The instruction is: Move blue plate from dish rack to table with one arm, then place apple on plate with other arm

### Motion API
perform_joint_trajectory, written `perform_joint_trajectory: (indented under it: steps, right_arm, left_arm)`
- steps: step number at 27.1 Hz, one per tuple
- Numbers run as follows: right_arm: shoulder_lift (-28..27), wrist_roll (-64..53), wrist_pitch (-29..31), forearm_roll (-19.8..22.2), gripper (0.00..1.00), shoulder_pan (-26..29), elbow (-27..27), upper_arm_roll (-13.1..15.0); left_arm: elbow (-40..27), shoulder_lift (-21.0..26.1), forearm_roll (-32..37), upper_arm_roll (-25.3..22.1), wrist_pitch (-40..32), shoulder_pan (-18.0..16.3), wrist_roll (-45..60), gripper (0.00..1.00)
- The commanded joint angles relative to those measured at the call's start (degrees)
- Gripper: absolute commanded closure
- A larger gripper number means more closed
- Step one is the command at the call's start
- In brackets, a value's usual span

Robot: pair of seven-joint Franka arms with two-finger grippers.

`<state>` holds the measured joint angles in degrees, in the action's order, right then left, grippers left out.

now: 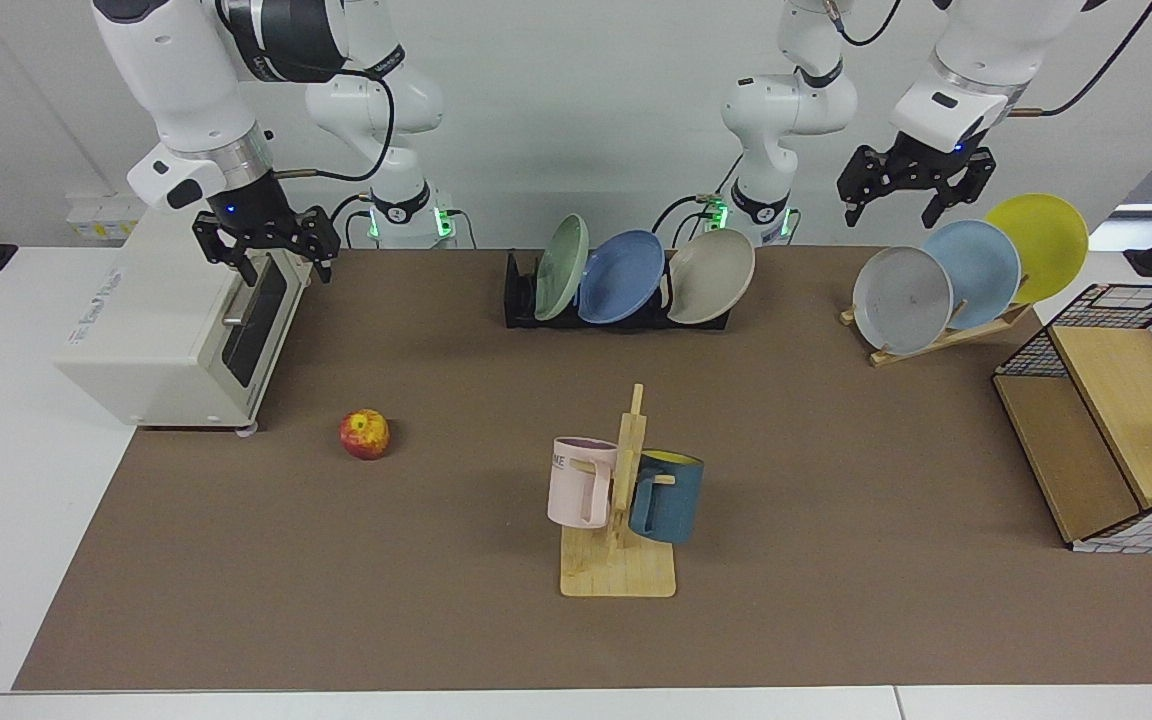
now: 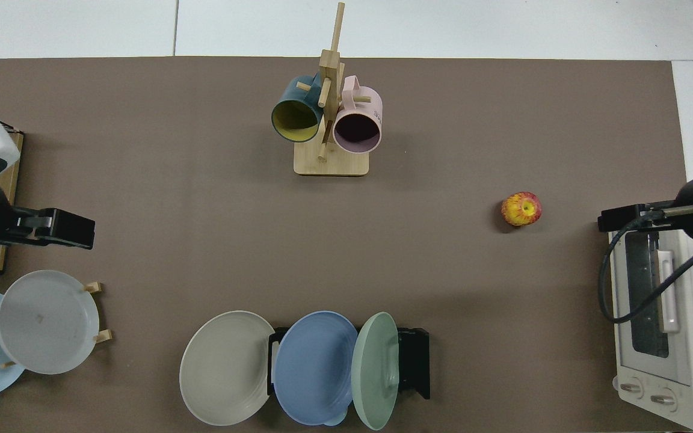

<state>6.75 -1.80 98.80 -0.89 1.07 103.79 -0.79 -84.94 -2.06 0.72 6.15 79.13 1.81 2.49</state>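
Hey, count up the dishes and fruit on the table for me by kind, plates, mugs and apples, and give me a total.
Plates: 6, three in the low black slotted dish rack, three in the light wooden slatted rack
Mugs: 2, on the wooden mug tree
Apples: 1, the red-and-yellow apple
Total: 9

Glossy blue plate (image 1: 621,277), matte brown table (image 1: 836,450), wooden mug tree (image 1: 626,500)
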Motion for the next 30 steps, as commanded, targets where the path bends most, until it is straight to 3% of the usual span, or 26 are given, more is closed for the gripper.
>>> perform_joint_trajectory:
  steps: [1, 12, 17, 25, 30]
  right_arm:
    - [0.28, -0.84, -0.37, -0.16, 0.00, 0.51, 0.10, -0.17]
    - [0.28, -0.84, -0.37, -0.16, 0.00, 0.51, 0.10, -0.17]
    - [0.28, -0.84, -0.37, -0.16, 0.00, 0.51, 0.10, -0.17]
    - [0.28, -0.84, -0.37, -0.16, 0.00, 0.51, 0.10, -0.17]
    - [0.28, -0.84, -0.37, -0.16, 0.00, 0.51, 0.10, -0.17]
  left_arm:
    - [-0.49, -0.93, 0.51, 0.18, -0.56, -0.50, -0.03, 0.00]
    - [-5.84, -4.35, -0.63, 1.14, 0.50, 0.38, -0.29, 0.00]
    - [-11.03, -7.52, -4.93, 1.50, 4.97, 0.47, -0.82, 0.00]
    - [-15.07, -9.19, -8.10, 3.69, 6.21, 0.73, -1.44, 0.00]
    - [-20.61, -10.51, -10.73, 5.71, 10.77, 0.73, -1.44, 0.00]
